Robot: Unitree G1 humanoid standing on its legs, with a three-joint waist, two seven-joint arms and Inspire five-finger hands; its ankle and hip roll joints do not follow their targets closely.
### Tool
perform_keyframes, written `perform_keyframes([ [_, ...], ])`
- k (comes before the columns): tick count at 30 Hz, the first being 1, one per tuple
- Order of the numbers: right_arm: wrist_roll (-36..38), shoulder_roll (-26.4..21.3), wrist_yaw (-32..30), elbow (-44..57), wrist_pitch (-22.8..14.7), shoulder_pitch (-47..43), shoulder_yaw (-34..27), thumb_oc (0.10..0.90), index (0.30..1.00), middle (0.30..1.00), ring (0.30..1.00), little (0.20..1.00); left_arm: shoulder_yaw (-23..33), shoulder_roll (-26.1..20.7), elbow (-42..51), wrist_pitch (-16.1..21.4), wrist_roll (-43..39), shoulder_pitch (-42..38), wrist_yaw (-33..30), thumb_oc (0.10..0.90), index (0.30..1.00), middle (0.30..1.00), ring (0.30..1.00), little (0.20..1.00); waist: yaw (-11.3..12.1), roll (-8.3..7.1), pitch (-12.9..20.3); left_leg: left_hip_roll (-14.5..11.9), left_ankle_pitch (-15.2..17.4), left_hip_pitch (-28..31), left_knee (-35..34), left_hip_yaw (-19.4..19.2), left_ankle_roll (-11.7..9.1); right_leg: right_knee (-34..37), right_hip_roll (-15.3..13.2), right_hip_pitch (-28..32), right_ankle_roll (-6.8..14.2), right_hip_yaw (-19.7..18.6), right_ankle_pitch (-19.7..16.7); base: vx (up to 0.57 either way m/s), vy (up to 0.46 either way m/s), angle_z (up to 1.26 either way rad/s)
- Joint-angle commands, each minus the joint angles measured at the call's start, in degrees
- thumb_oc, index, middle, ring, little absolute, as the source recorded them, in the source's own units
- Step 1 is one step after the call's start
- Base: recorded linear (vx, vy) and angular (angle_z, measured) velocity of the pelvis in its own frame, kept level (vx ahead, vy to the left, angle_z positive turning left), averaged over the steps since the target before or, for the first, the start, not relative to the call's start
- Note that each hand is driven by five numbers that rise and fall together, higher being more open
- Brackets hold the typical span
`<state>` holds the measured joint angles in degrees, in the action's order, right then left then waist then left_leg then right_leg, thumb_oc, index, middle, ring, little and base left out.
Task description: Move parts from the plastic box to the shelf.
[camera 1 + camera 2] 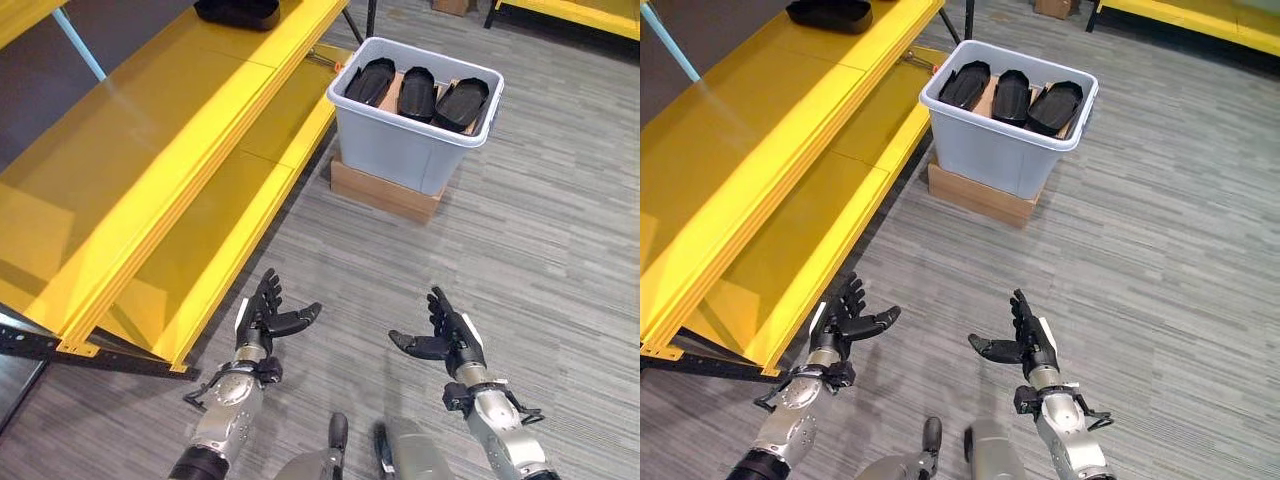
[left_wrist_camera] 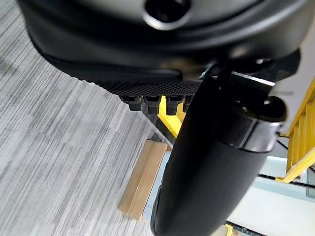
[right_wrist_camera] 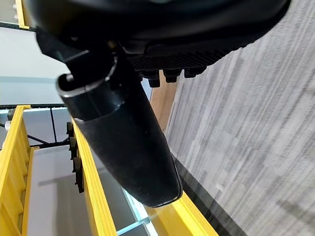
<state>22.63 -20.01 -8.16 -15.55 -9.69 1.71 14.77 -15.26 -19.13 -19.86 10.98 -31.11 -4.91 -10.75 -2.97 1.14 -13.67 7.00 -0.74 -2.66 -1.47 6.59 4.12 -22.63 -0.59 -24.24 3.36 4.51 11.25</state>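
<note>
Your left hand (image 1: pixel 262 318) and right hand (image 1: pixel 449 337) both hang low over the floor with fingers straight and spread, thumbs turned toward each other, and nothing in either one. They sit well apart from each other and well short of the work.

Ahead and a little to your right stands the pale grey plastic box (image 1: pixel 404 150), raised on a flat cardboard box (image 1: pixel 380 192). Three black moulded parts (image 1: pixel 417 93) lie flat in it, side by side. To your left runs the yellow shelf (image 1: pixel 120 170), two tiers deep, and several black parts (image 1: pixel 238 12) already lie on the far end of its upper tier.

By the look of it you are at the start of a fetch: several parts placed, three to go, no reach begun. The next move calls for you to close on the box, bring a hand down over the rim and curl it round one part, likely the nearest one, lifting it straight up so it clears its neighbours.

The floor (image 1: pixel 540 260) is grey striped carpet, with another yellow rack (image 1: pixel 575 12) showing at the far edge of the room.
</note>
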Motion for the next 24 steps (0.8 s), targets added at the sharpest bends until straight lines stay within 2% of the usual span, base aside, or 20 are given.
perform_keyframes([
  [1, -1.5, -1.2, -1.0, 4.0, -5.0, -4.0, -2.6, 0.900, 1.000, 1.000, 1.000, 1.000, 3.1, 0.2, 5.5, 5.1, 2.0, -0.9, 0.9, 0.900, 1.000, 1.000, 1.000, 1.000, -1.7, -1.55, 0.8, -2.4, 8.4, 5.9, 2.6, -3.3, -1.7, 20.8, -2.0, 5.7, 3.4, 3.3, -18.1, 0.48, -0.081, -0.06],
  [3, -1.9, -1.3, -1.3, 4.1, -5.0, -4.0, -3.3, 0.900, 1.000, 1.000, 1.000, 1.000, 3.3, 0.7, 5.5, 5.1, 2.3, -0.9, 1.1, 0.900, 1.000, 1.000, 1.000, 1.000, -2.3, -1.46, 1.2, -2.7, 9.5, 8.8, 2.2, -2.5, -2.2, 24.0, -2.3, 5.9, 4.0, 5.0, -20.1, 0.43, -0.075, 0.00],
  [6, -1.6, -1.3, -1.1, 4.0, -5.3, -3.0, -3.9, 0.900, 1.000, 1.000, 1.000, 1.000, 2.6, 1.5, 4.8, 5.1, 2.8, -1.0, 1.5, 0.900, 1.000, 1.000, 1.000, 1.000, -3.5, -0.99, 3.0, -4.3, 10.8, 12.1, 4.4, -1.3, -3.8, 25.3, -1.3, 8.2, 2.6, 2.9, -21.2, 0.47, -0.128, 0.37],
  [7, -1.5, -1.4, -1.2, 4.0, -5.4, -3.1, -3.8, 0.900, 1.000, 1.000, 1.000, 1.000, 2.2, 1.8, 4.6, 5.1, 2.6, -1.3, 1.5, 0.900, 1.000, 1.000, 1.000, 1.000, -3.7, -0.67, 3.4, -4.8, 10.2, 12.1, 5.1, -1.3, -4.3, 25.7, -1.1, 8.9, 2.4, 2.4, -21.4, 0.47, -0.139, 0.64],
  [8, -0.9, -1.7, -1.1, 3.9, -5.7, -3.3, -3.9, 0.900, 1.000, 1.000, 1.000, 1.000, 1.9, 2.2, 4.4, 5.0, 2.1, -1.5, 1.6, 0.900, 1.000, 1.000, 1.000, 1.000, -3.9, 0.37, 4.1, -6.4, 8.6, 12.5, 7.3, -1.0, -5.4, 24.7, 0.0, 10.0, 1.6, 2.4, -20.5, 0.44, -0.161, 0.72],
  [10, -0.4, -1.9, -0.8, 4.4, -6.0, -3.5, -4.0, 0.900, 1.000, 1.000, 1.000, 1.000, 2.1, 1.9, 4.9, 5.0, 1.5, -1.6, 1.8, 0.900, 1.000, 1.000, 1.000, 1.000, -4.5, 1.11, 5.0, -8.4, 2.4, 11.4, 12.1, -1.3, -7.8, 24.1, 1.1, 11.4, 0.1, 2.1, -19.1, 0.46, -0.200, 0.36],
  [11, 0.1, -2.1, -0.9, 4.4, -6.3, -3.8, -3.8, 0.900, 1.000, 1.000, 1.000, 1.000, 2.2, 1.6, 5.1, 5.0, 1.2, -1.9, 1.8, 0.900, 1.000, 1.000, 1.000, 1.000, -4.3, 0.93, 4.8, -9.8, -3.7, 7.8, 21.4, -2.2, -9.0, 23.9, 1.9, 13.6, -1.5, 1.6, -17.2, 0.33, -0.169, -0.08],
  [12, 0.1, -2.1, -0.9, 4.4, -6.3, -3.8, -3.8, 0.900, 1.000, 1.000, 1.000, 1.000, 2.2, 1.6, 5.1, 5.0, 1.2, -1.9, 1.8, 0.900, 1.000, 1.000, 1.000, 1.000, -4.4, 1.03, 4.9, -9.9, -3.5, 7.4, 21.9, -2.1, -9.0, 23.9, 2.0, 13.5, -1.5, 1.7, -17.2, 0.36, -0.202, 0.01],
  [13, 0.0, -2.2, -0.7, 4.3, -6.4, -4.1, -3.5, 0.900, 1.000, 1.000, 1.000, 1.000, 2.4, 1.4, 5.1, 5.0, 1.1, -2.0, 1.7, 0.900, 1.000, 1.000, 1.000, 1.000, -3.9, 0.86, 4.4, -10.4, -5.9, 6.2, 28.8, -2.4, -8.9, 23.5, 2.9, 15.2, -2.6, 0.9, -16.0, 0.25, -0.158, -0.06],
  [15, -0.6, -2.8, -0.6, 4.2, -6.2, -4.5, -2.8, 0.900, 1.000, 1.000, 1.000, 1.000, 2.7, 1.1, 5.7, 4.9, 1.2, -1.7, 1.7, 0.900, 1.000, 1.000, 1.000, 1.000, -2.7, -0.75, 3.4, -8.5, -7.0, 1.7, 38.8, -2.2, -7.7, 24.1, 2.8, 18.2, -3.8, -0.7, -14.9, 0.33, -0.192, 0.04],
  [16, -0.7, -3.0, -0.6, 4.0, -6.0, -4.8, -2.7, 0.900, 1.000, 1.000, 1.000, 1.000, 2.7, 1.4, 5.5, 4.7, 1.1, -1.5, 1.5, 0.900, 1.000, 1.000, 1.000, 1.000, -2.2, -1.21, 3.1, -7.6, -5.6, -0.5, 41.4, -2.6, -6.8, 24.4, 2.8, 19.4, -4.2, -1.4, -14.4, 0.31, -0.133, -0.26],
  [17, -1.1, -3.3, -1.1, 3.6, -5.8, -4.8, -2.7, 0.900, 1.000, 1.000, 1.000, 1.000, 2.6, 1.6, 5.3, 4.5, 1.2, -1.4, 1.3, 0.900, 1.000, 1.000, 1.000, 1.000, -1.1, -1.80, 2.4, -6.6, -2.2, -5.4, 42.8, -3.5, -5.8, 24.6, 2.3, 21.0, -4.1, -2.3, -13.8, 0.20, -0.075, -0.45],
  [18, -1.1, -3.3, -1.1, 3.6, -5.8, -4.9, -2.7, 0.900, 1.000, 1.000, 1.000, 1.000, 2.6, 1.6, 5.3, 4.5, 1.2, -1.5, 1.3, 0.900, 1.000, 1.000, 1.000, 1.000, -1.1, -1.87, 2.5, -6.5, -2.3, -5.7, 42.8, -3.5, -5.8, 24.6, 2.2, 20.8, -4.1, -2.3, -13.9, 0.24, -0.060, -0.51],
  [19, -1.6, -3.7, -1.8, 3.7, -5.7, -4.6, -3.2, 0.900, 1.000, 1.000, 1.000, 1.000, 2.7, 1.6, 5.5, 4.2, 1.2, -0.9, 1.5, 0.900, 1.000, 1.000, 1.000, 1.000, 0.0, -3.45, 1.6, -7.9, 1.0, -13.0, 40.5, -5.1, -4.3, 24.7, 1.0, 23.0, -3.6, -4.0, -13.5, 0.13, -0.023, -0.31],
  [20, -1.6, -3.7, -1.8, 3.7, -5.7, -4.6, -3.2, 0.900, 1.000, 1.000, 1.000, 1.000, 2.7, 1.6, 5.5, 4.2, 1.2, -0.9, 1.5, 0.900, 1.000, 1.000, 1.000, 1.000, 0.1, -3.60, 1.8, -7.8, 0.8, -13.2, 40.3, -5.2, -4.3, 24.7, 0.9, 22.7, -3.5, -4.1, -13.5, 0.28, 0.007, -0.46],
  [21, -2.1, -3.9, -2.1, 3.6, -5.7, -4.1, -3.5, 0.900, 1.000, 1.000, 1.000, 1.000, 2.5, 1.3, 5.8, 4.2, 1.4, -0.3, 1.6, 0.900, 1.000, 1.000, 1.000, 1.000, 0.9, -4.37, 1.1, -8.6, 1.2, -16.4, 33.0, -5.1, -4.3, 24.8, 0.6, 24.5, -3.2, -5.4, -13.0, 0.24, 0.058, -0.35],
  [22, -2.3, -3.7, -2.2, 3.3, -5.8, -3.8, -3.5, 0.900, 1.000, 1.000, 1.000, 1.000, 2.4, 1.4, 5.3, 4.2, 1.7, 0.2, 1.6, 0.900, 1.000, 1.000, 1.000, 1.000, 1.4, -4.71, 0.9, -8.7, 0.0, -16.3, 26.6, -4.9, -4.6, 24.8, 0.6, 25.2, -3.0, -6.3, -12.3, 0.24, 0.056, -0.37],
  [23, -2.3, -3.7, -2.2, 3.3, -5.8, -3.8, -3.5, 0.900, 1.000, 1.000, 1.000, 1.000, 2.4, 1.4, 5.3, 4.2, 1.7, 0.2, 1.6, 0.900, 1.000, 1.000, 1.000, 1.000, 1.4, -4.77, 0.9, -8.7, -0.1, -16.3, 26.4, -4.9, -4.6, 24.8, 0.5, 25.1, -3.0, -6.3, -12.3, 0.38, 0.090, -0.44],
  [24, -2.7, -3.6, -2.5, 3.4, -6.1, -2.3, -4.0, 0.900, 1.000, 1.000, 1.000, 1.000, 2.4, 1.8, 4.9, 4.2, 2.2, 1.1, 1.5, 0.900, 1.000, 1.000, 1.000, 1.000, 2.1, -3.78, 1.3, -10.5, -6.3, -16.2, 7.0, -3.7, -6.2, 25.5, 1.7, 28.4, -2.4, -7.4, -10.3, 0.38, 0.085, -0.60],
])
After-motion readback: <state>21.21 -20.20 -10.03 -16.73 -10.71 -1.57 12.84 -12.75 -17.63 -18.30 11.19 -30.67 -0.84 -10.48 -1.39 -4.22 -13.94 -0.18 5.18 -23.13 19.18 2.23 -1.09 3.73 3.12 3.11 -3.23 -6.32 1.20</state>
